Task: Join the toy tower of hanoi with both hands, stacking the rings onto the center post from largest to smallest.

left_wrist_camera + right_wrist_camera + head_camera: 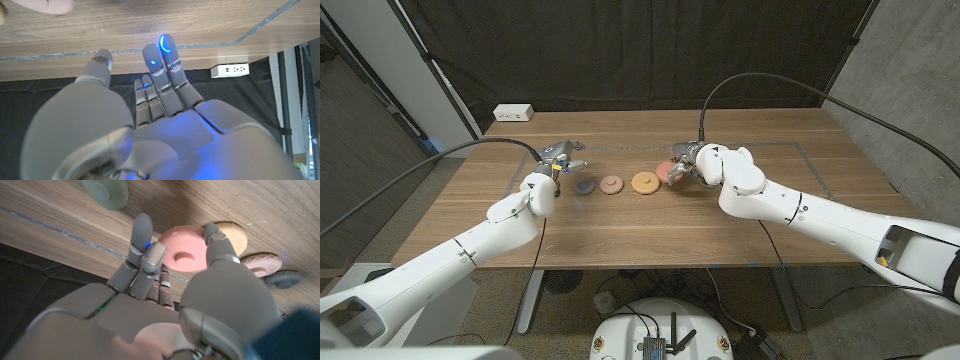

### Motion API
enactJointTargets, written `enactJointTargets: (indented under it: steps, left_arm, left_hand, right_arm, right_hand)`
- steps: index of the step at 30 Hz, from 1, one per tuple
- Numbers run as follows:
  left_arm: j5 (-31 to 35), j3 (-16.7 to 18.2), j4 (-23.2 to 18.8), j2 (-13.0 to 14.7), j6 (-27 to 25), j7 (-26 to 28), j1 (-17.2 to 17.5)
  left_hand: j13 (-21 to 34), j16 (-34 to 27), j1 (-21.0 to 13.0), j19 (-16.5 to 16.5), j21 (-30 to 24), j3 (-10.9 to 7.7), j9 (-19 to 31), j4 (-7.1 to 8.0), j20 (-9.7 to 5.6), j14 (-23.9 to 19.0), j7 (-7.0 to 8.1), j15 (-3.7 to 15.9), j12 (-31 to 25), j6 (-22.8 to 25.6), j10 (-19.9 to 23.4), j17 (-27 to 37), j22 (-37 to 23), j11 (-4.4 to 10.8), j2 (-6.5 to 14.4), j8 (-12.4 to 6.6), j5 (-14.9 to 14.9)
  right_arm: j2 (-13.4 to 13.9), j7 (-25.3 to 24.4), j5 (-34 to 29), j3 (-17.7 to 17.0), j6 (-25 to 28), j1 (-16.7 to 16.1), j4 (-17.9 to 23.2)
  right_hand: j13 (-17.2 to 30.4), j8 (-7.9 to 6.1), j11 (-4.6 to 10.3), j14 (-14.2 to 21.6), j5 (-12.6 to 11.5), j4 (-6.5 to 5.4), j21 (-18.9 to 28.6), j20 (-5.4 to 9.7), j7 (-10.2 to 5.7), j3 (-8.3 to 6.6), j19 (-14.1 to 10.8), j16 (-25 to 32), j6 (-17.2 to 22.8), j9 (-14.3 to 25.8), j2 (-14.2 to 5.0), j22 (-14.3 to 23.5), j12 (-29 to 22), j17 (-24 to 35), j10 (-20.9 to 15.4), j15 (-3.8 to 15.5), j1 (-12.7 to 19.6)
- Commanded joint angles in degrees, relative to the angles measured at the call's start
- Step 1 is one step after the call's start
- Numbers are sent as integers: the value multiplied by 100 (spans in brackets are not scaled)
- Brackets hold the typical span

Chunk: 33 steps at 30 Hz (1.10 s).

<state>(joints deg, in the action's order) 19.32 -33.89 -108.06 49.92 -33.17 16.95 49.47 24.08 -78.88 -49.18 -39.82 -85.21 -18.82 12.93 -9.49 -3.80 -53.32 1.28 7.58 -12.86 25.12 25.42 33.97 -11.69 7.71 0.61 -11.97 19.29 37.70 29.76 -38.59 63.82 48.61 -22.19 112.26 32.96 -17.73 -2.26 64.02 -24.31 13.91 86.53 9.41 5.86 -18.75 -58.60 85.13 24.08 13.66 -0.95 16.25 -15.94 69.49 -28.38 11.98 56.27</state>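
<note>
A row of rings is mid-table: a dark grey ring [584,186], a small scalloped pink ring [611,184], an orange ring [644,182] and a large pink ring [665,172]. My right hand [686,165] is over the large pink ring [187,255], with the thumb [216,237] and a finger [142,230] on opposite sides of its rim, pinching it. The ring is held above the wood, partly over the orange ring [235,235]. A pale green round piece [105,191] lies beyond that hand's fingertips. My left hand [558,162] hovers just left of the grey ring, fingers [165,60] straight, holding nothing.
A white power strip [513,112] sits at the table's far left edge. Grey tape lines [800,150] mark a rectangle on the wooden table [620,235]. Black cables run from both wrists out to the sides. A dark curtain hangs behind the table.
</note>
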Motion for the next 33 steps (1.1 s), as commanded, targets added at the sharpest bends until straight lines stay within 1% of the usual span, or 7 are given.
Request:
enactJointTargets:
  steps: [1, 5, 12, 19, 26, 28, 33]
  left_arm:
    - [-113, 208, 64, 106, 280, 187, 204]
    - [-245, 325, 116, 130, 513, 257, 287]
    - [-241, 332, 318, 105, 808, 343, 271]
    - [-248, 371, 378, 88, 868, 390, 309]
    - [-277, 503, 296, 170, 927, 494, 449]
    - [-267, 530, 276, 197, 921, 509, 477]
    - [-367, 604, 383, 179, 1037, 542, 509]
  left_hand:
    - [15, -40, -15, 4, -58, -56, 6, 1, -798, -83, 14, 494, -23, 64, 102, -7, -2, 6, -21, -37, 32]
    - [19, -47, -17, 10, -61, -59, 7, 3, -797, -93, 27, 495, -36, 89, 139, -8, 3, 10, -20, -44, 31]
    - [29, -48, -26, -17, -91, -65, 8, 2, -795, -105, 47, 495, -44, 127, 176, -24, -4, 42, -25, -50, 29]
    - [35, -63, -23, -34, -112, -67, 9, 5, -794, -132, 53, 495, -43, 152, 195, -27, -6, 25, -37, -50, 27]
    - [39, -69, -21, -34, -112, -68, 9, 7, -793, -145, 54, 495, -43, 164, 207, -31, 5, 29, -42, -49, 26]
    - [42, -67, -19, -39, -113, -69, 9, 9, -793, -149, 58, 495, -46, 166, 222, -40, 11, 51, -44, -47, 26]
    - [51, -71, -14, -49, -127, -72, 10, 13, -794, -166, 65, 495, -44, 185, 235, -52, 11, 51, -48, -46, 24]
  right_arm:
    - [-208, 119, -98, 15, -268, 68, -201]
    - [-283, 141, -117, 11, -353, 90, -263]
    - [-418, 175, -136, 5, -455, 126, -383]
    - [-541, 196, -127, 16, -536, 157, -514]
    - [-697, 220, -113, 63, -582, 220, -685]
    - [-743, 222, -112, 89, -601, 243, -737]
    - [-841, 235, -125, 154, -610, 297, -836]
  right_hand:
    - [599, -9, 938, 57, -11, -440, 26, 332, -848, -492, -37, -17, 915, 29, -331, 6, 22, 7, -993, 67, 270]
    - [617, 1, 944, 59, -10, -443, 29, 332, -866, -511, -45, -36, 914, 31, -323, 1, 32, 2, -1002, 67, 267]
    - [632, 5, 955, 107, -10, -449, 35, 331, -854, -535, -56, -9, 937, 32, -312, -5, 51, 43, -1018, 65, 257]
    - [646, 13, 958, 101, -9, -451, 19, 331, -867, -556, -40, -31, 943, 34, -305, -28, 63, 32, -1036, 65, 249]
    - [656, 17, 962, 106, -8, -454, 38, 330, -871, -581, -57, -47, 962, 36, -294, -17, 87, 32, -1048, 65, 238]
    - [663, 24, 964, 115, -8, -455, 28, 330, -866, -589, -46, -44, 954, 36, -292, -29, 93, 39, -1050, 65, 235]
    - [671, 29, 966, 103, -7, -456, 36, 330, -858, -604, -53, -67, 964, 38, -286, -25, 106, 24, -1056, 65, 228]
